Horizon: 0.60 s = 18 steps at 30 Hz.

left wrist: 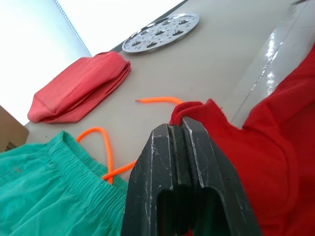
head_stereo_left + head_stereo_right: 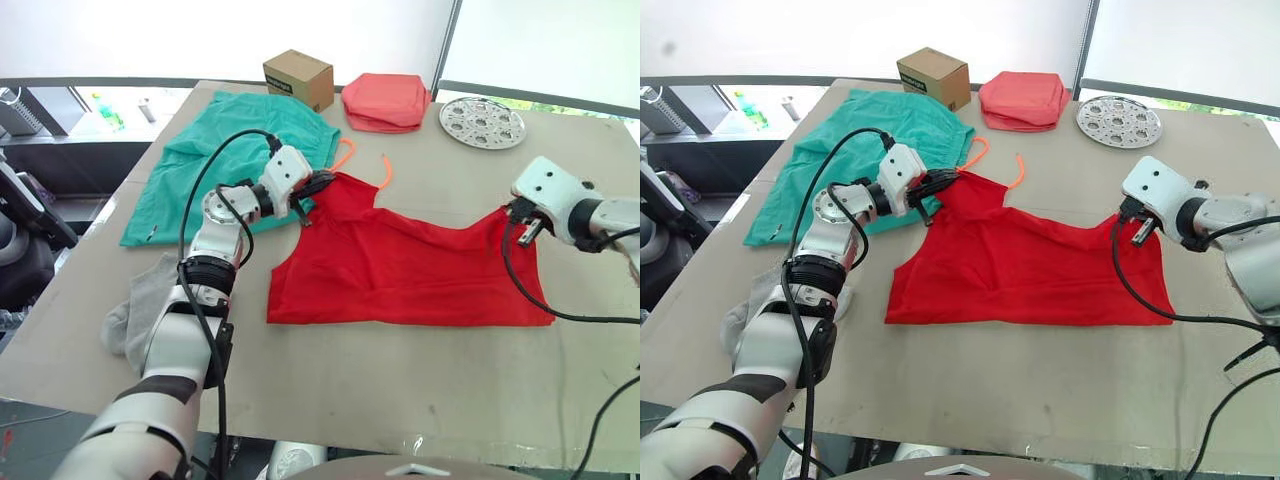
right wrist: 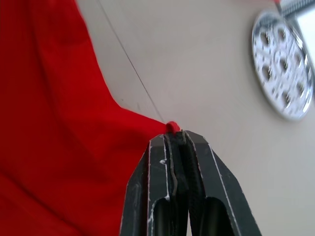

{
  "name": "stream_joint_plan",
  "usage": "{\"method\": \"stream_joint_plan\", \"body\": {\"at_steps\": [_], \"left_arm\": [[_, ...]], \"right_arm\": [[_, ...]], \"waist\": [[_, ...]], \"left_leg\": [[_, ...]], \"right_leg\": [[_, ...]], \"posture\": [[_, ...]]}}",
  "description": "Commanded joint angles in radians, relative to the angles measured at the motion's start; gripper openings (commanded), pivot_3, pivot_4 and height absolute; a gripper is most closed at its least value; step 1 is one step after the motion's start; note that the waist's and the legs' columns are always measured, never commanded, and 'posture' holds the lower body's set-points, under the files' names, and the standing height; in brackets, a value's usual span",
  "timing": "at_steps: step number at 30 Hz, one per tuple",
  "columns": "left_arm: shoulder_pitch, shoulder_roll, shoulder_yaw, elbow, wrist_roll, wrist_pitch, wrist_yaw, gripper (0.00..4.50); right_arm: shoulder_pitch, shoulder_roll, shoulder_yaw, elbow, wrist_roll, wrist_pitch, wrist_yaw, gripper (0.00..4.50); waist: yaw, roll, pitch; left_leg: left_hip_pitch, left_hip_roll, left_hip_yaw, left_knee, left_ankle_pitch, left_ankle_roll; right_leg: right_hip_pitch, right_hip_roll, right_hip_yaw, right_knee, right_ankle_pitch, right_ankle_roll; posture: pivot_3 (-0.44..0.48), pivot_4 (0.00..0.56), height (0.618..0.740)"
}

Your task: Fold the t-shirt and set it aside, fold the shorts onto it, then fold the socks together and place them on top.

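Observation:
The red t-shirt lies spread across the middle of the table. My left gripper is shut on its far left corner, and the wrist view shows the red cloth pinched between the black fingers. My right gripper is shut on the shirt's far right corner. The teal shorts lie flat at the far left, their orange drawstring trailing toward the shirt. Grey socks lie near the left front edge, partly hidden by my left arm.
A cardboard box, a folded coral-pink cloth stack and a round perforated metal plate sit along the table's far edge. The bare table stretches in front of the shirt.

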Motion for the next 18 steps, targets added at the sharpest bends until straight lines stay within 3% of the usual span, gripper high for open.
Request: {"method": "stream_joint_plan", "body": {"at_steps": [1, 5, 8, 13, 18], "left_arm": [[-0.02, -0.002, -0.004, -0.023, 0.01, -0.014, 0.03, 0.04], [-0.071, -0.005, -0.001, 0.039, 0.04, -0.046, 0.098, 0.04], [-0.097, -0.008, 0.002, 0.069, 0.051, -0.096, 0.131, 0.04], [-0.057, 0.01, -0.01, 0.039, 0.03, -0.206, 0.048, 0.04], [0.067, 0.081, -0.044, -0.041, 0.057, -0.339, -0.028, 0.04]], "right_arm": [[-0.077, 0.011, 0.029, 0.163, -0.095, -0.211, 0.039, 0.0], [-0.21, 0.098, 0.026, 0.409, -0.175, -0.26, -0.039, 0.0], [-0.226, 0.092, 0.045, 0.49, -0.233, -0.373, -0.018, 0.0], [-0.162, 0.056, 0.021, 0.468, -0.229, -0.476, 0.078, 0.0], [0.019, -0.033, -0.052, 0.325, -0.184, -0.526, 0.158, 0.0]], "waist": [[-0.004, 0.0, 0.0], [-0.01, 0.0, 0.0], [-0.005, 0.0, 0.0], [-0.004, 0.001, 0.0], [-0.006, 0.004, 0.001]], "left_leg": [[0.0, 0.0, 0.0, 0.0, 0.0, 0.0], [0.0, 0.0, 0.001, 0.003, 0.0, 0.0], [-0.001, 0.0, 0.001, 0.004, 0.0, 0.0], [-0.001, 0.0, 0.002, 0.0, 0.0, -0.001], [0.001, 0.0, 0.007, -0.002, 0.0, -0.001]], "right_leg": [[0.0, 0.0, 0.0, 0.0, 0.0, 0.0], [0.001, 0.0, 0.001, 0.001, 0.001, 0.002], [0.001, 0.0, 0.0, 0.001, 0.002, 0.001], [0.0, 0.0, 0.0, -0.001, 0.002, 0.002], [0.0, -0.001, 0.0, -0.001, 0.002, 0.002]], "posture": [[0.0, 0.15, 0.74], [0.0, 0.15, 0.74], [0.0, 0.15, 0.74], [0.0, 0.15, 0.74], [0.0, 0.15, 0.74]]}}
